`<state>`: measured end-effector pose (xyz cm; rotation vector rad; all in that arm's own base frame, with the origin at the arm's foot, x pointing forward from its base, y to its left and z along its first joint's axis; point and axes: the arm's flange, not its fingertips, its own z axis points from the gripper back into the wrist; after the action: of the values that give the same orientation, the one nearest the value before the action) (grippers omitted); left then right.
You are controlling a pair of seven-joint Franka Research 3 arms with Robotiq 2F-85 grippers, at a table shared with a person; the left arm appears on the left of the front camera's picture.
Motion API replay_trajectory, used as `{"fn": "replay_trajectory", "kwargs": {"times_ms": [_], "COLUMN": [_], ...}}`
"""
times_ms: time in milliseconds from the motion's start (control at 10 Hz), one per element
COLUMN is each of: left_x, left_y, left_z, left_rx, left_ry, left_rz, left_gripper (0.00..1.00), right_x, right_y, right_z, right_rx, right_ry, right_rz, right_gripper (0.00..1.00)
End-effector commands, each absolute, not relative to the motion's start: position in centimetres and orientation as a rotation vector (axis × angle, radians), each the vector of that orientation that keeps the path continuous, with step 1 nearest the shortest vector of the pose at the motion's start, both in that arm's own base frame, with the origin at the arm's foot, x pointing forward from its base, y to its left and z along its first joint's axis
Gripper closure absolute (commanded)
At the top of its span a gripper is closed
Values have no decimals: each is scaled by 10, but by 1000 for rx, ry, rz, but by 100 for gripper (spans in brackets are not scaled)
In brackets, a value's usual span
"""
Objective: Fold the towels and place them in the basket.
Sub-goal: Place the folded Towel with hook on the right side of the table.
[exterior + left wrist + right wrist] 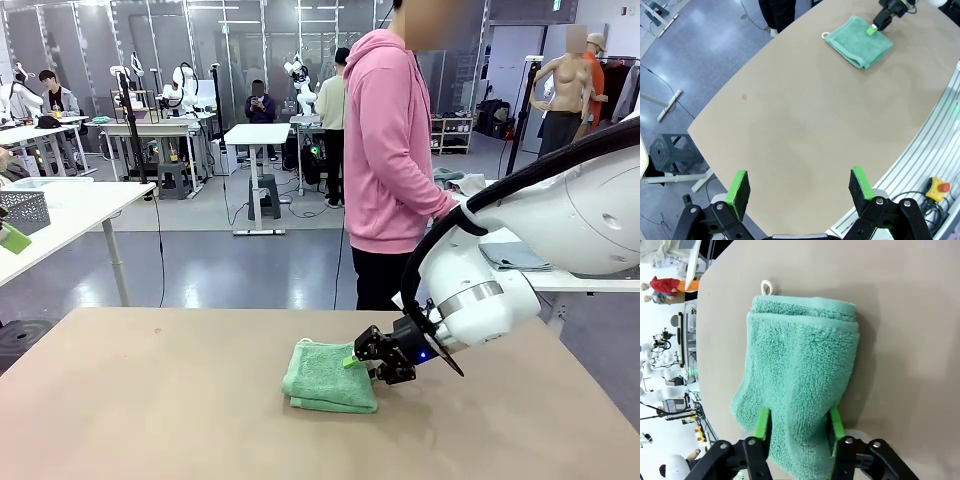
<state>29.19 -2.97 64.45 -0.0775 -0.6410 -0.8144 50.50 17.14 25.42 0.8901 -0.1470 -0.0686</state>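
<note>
A folded mint-green terry hand towel (330,378) lies flat right of centre on the pale brown desk (150,400), its layered end and small white loop tag (767,287) turned to the left, away from my arm. Its long axis runs left to right across the desk, in line with my fingers in the right wrist view.

My right gripper (358,358) reaches in low from the right and meets the towel's right end. The jaws are half drawn in, one green pad (762,422) on each side, with the terry bunched and narrowed between them. I judge this to be a pinch on that end, though how firm it is I cannot tell.

My left gripper (799,187) hangs high over the near left part of the desk, spread wide and holding nothing, well apart from the towel. The right arm is plainly the nearer one. Any lift would start from the towel's right end, so the loose left end is likely to sag or unfold.
</note>
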Motion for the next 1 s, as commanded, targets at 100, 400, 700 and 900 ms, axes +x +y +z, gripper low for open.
{"fn": "replay_trajectory", "kwargs": {"times_ms": [100, 400, 700, 900], "left_x": [294, 294, 294, 294], "left_y": [-29, -29, -29, -29], "left_z": [647, 647, 647, 647], "left_rx": [-68, -68, -68, -68], "left_ry": [-641, -641, -641, -641], "left_rz": [-819, -819, -819, -819], "left_gripper": [0, 0, 0, 0], "right_x": [512, 506, 507, 507], "right_y": [178, 180, 175, 175], "right_z": [258, 259, 257, 257], "right_rx": [858, 819, 845, 845], "right_ry": [-125, -123, -135, -135], "right_rz": [-109, -146, -132, -132], "right_gripper": [96, 100, 100, 100]}}
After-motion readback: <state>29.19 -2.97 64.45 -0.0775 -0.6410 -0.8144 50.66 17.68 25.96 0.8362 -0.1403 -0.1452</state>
